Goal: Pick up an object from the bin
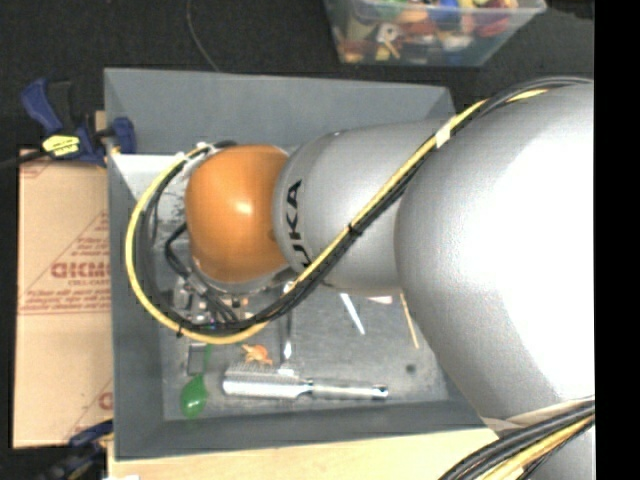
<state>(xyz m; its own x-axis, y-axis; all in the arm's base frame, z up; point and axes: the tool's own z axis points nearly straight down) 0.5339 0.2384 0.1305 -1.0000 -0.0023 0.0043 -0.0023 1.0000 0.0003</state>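
Arm (480, 248) is extended in from the right, its thick silver links angled down toward the left. The wrist is capped by a rounded orange cover (235, 213). A yellow and black cable (140, 268) is run along the arm and looped around the cover. Gripper (200, 313) is mostly hidden beneath the cover, pointed downward.

The claw (203, 316) is hanging low in the grey bin (300, 98), with a green rounded thing (192, 398) lying just below it and a small orange piece (258, 353) and a silver rod (303, 389) lying to its lower right.
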